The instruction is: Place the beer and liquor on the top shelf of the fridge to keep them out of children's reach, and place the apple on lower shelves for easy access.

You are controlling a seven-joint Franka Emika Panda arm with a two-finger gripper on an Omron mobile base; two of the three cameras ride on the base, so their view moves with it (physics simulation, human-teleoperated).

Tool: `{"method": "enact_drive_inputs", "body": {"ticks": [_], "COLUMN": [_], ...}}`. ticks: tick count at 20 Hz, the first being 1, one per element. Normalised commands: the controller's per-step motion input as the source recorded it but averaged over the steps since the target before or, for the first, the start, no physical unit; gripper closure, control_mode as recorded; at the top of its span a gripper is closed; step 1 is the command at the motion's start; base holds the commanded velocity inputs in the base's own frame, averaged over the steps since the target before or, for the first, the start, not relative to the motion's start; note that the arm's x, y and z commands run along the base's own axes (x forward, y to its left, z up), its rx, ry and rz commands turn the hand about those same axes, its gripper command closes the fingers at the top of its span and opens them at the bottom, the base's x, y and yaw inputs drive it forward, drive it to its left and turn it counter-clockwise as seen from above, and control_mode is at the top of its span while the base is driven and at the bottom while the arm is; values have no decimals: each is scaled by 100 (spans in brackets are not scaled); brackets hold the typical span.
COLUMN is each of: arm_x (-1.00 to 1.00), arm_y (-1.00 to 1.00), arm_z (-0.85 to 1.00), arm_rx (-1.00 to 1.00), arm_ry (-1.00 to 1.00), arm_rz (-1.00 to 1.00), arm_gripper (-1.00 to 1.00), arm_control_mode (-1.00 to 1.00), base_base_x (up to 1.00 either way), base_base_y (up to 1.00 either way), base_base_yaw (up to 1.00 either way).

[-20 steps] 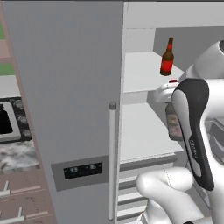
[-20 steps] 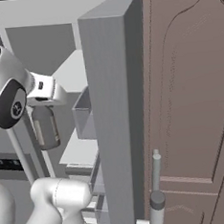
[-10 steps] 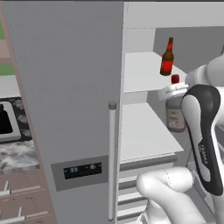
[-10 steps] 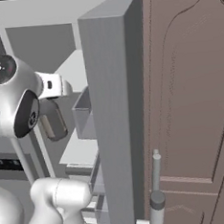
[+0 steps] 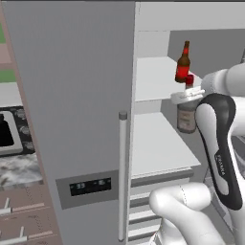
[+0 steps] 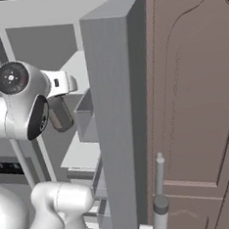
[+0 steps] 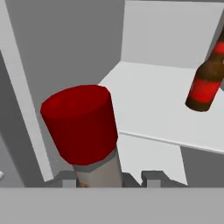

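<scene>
We have the gripper (image 7: 107, 178) clamped on the liquor (image 5: 187, 112) (red cap up). It hangs just below the top shelf (image 5: 155, 79), where the beer (image 5: 183, 62) stands.

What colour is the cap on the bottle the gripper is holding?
Red. The liquor bottle's cap shows best in the hand view, just above the gripper.

In the hand view the picture's right edge cuts off the beer (image 7: 204, 85), and the liquor (image 7: 87, 131) body is cut off low down. The arm hides part of the liquor in the left base view.
</scene>
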Motion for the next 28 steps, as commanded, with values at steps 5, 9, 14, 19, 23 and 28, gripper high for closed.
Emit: {"method": "enact_drive_inputs", "body": {"ticks": [5,9,14,19,23,28], "arm_x": [37,40,44,52,55,53], "arm_y": [0,0,0,-3,-2,-2], "arm_z": [44,44,17,1,0,-5], "arm_rx": [6,10,9,8,5,0], "arm_ry": [0,0,-6,-11,-10,-1], "arm_rz": [-1,-1,0,0,0,0], "arm_gripper": [100,100,100,100,100,100], "arm_control_mode": [-100,-100,-100,-100,-100,-100], "base_base_x": [0,0,0,0,0,0], "base_base_y": [0,0,0,0,0,0], "base_base_yaw": [0,0,0,0,0,0]}}
